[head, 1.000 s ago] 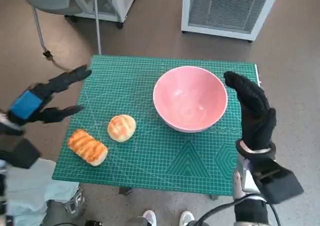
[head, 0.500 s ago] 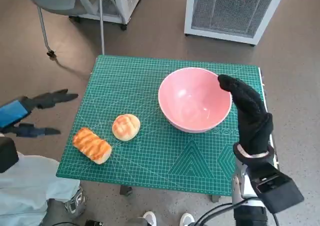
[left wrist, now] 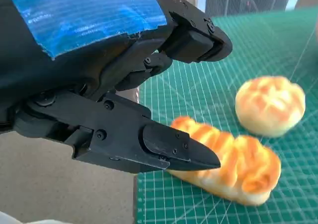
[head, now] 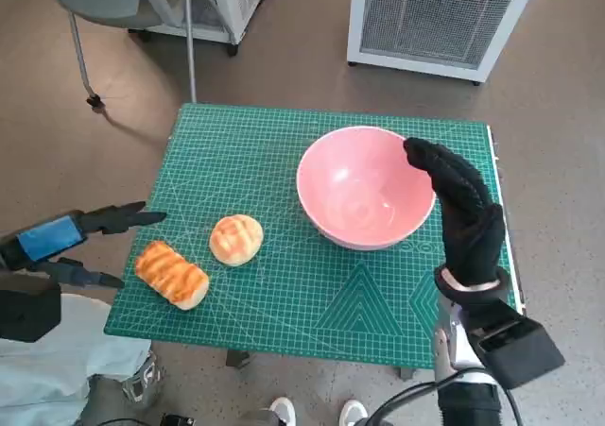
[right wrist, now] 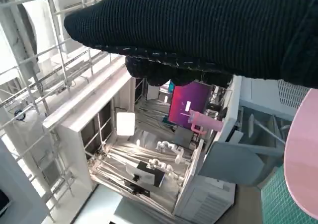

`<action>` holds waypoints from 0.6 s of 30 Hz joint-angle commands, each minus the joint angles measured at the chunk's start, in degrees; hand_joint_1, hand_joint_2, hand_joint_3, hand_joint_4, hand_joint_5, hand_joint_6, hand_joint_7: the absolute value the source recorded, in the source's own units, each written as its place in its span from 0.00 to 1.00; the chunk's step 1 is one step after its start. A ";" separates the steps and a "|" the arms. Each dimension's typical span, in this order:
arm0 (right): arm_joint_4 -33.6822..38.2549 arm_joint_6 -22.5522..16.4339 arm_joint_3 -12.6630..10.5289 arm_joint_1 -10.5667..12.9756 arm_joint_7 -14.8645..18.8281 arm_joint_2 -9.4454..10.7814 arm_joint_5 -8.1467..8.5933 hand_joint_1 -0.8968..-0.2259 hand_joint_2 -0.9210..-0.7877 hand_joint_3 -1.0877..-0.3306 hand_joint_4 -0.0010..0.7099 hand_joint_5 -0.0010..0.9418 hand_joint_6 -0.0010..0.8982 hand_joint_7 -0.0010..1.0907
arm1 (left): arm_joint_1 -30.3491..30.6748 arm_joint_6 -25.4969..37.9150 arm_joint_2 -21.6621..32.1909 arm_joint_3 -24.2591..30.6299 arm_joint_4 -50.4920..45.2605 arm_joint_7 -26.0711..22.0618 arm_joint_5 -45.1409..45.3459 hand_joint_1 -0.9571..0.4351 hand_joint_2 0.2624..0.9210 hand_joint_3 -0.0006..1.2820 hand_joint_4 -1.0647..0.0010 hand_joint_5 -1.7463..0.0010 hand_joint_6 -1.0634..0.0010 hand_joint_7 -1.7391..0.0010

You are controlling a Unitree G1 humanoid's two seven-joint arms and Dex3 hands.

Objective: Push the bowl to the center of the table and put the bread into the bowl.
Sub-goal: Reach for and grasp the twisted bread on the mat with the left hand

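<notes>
A pink bowl (head: pixel 364 188) stands on the green cutting mat (head: pixel 284 284), right of the middle. My gloved right hand (head: pixel 460 209) is held upright by the bowl's right rim, holding nothing; the bowl's edge (right wrist: pixel 303 159) shows in the right wrist view. A round bun (head: pixel 235 239) and a long striped bread (head: pixel 171 274) lie at the mat's front left; both breads (left wrist: pixel 271 105) (left wrist: pixel 231 167) appear in the left wrist view. My left hand (head: pixel 66 242) hovers off the mat's left edge, fingers (left wrist: pixel 164 147) spread and empty, just beside the long bread.
A white grilled unit (head: pixel 435 15) stands on the floor beyond the table, and a chair leg (head: pixel 83 62) is at the far left. Pale cloth (head: pixel 57 360) lies below my left arm. Shoes (head: pixel 317 412) show at the table's front edge.
The right hand has barely moved, and the bowl is where it was. The left hand swung out to the left, then came back toward the mat's left edge near the long bread.
</notes>
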 commanded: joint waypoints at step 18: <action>-2.01 1.49 0.21 1.80 0.40 -0.41 1.94 0.55 0.00 0.32 0.41 0.03 0.00 0.61 | -5.49 -3.33 -5.41 -10.93 7.38 14.33 17.51 0.58 0.81 0.00 0.87 0.99 0.69 1.00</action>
